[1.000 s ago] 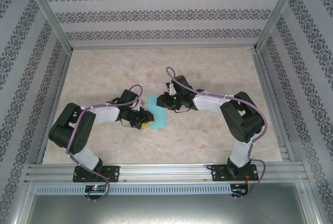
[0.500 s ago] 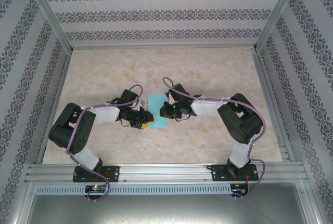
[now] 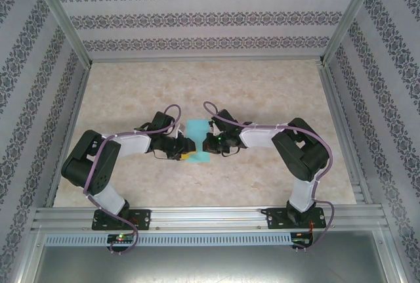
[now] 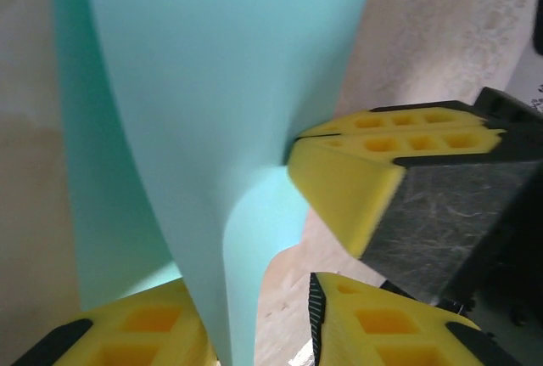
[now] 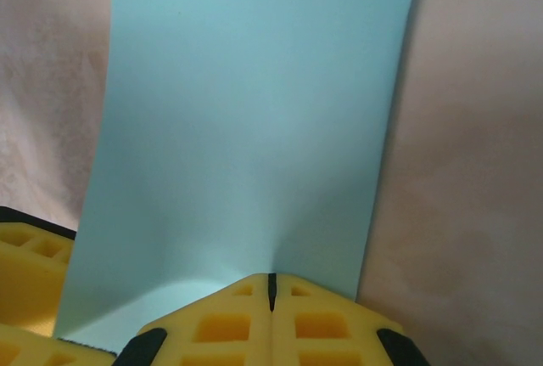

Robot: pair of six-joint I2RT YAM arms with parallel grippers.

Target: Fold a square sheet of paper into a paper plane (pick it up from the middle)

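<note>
At the middle of the beige marbled surface (image 3: 262, 92) you have the square sheet of thin teal paper (image 3: 198, 140), with both arms reaching in towards it from either side. Your right gripper (image 3: 210, 144) meets the sheet's right edge. In the right wrist view its yellow fingers (image 5: 229, 323) are pressed together with no gap, and the near edge of the sheet (image 5: 254, 128) puckers into the seam, so it is clenched on the paper. From there the rest of the sheet runs away from that camera, smooth and unmarked.

Your left gripper (image 3: 186, 152) sits at the sheet's left edge, near corner. In the left wrist view its own yellow fingers (image 4: 136, 332) stand parted. The sheet (image 4: 221, 86) is bowed up in a curve and passes between them, lying against the left-hand finger, with bare surface showing before the other finger. The right gripper (image 4: 310, 149) appears opposite in that view, its tips closed on the paper where the curve begins.
</note>
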